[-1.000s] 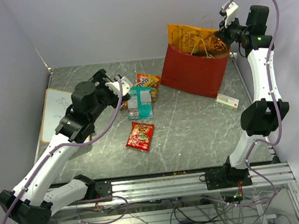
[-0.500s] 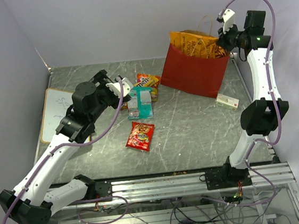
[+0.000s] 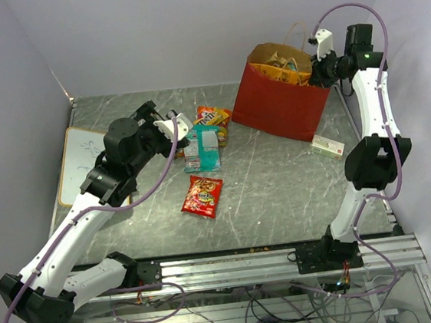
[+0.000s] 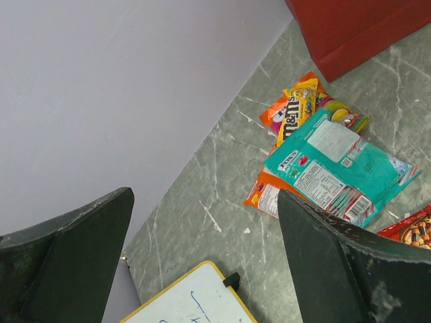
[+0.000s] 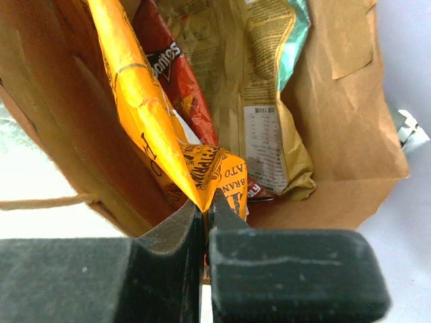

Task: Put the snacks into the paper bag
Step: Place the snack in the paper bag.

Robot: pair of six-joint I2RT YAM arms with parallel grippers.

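Pinching: right fingers (image 5: 289,269) are pressed together on a corner of the orange Kettle chip bag (image 5: 138,101), which sits right at their tips.
Chip bag: inside the paper bag (image 5: 337,155), beside the red Doritos bag (image 5: 168,70) and the tan bag (image 5: 266,101).
Other arm: left fingers (image 4: 67,256) are spread wide and hold nothing, above the surface (image 4: 202,208).
Loose snacks: the teal pack (image 4: 343,168) and yellow candy pack (image 4: 296,111) lie on the surface beyond the left fingers, not touching them.

The paper bag (image 3: 276,113) is red outside, kraft brown inside. Within show a glossy orange chip bag (image 5: 135,101) with black lettering, a red chip bag (image 5: 172,70) and a tan bag (image 5: 266,94). The table (image 3: 280,193) is grey-green with pale veins — on it a teal pack (image 3: 208,151), a red snack pack (image 3: 202,195) and an orange candy pack (image 3: 212,116).
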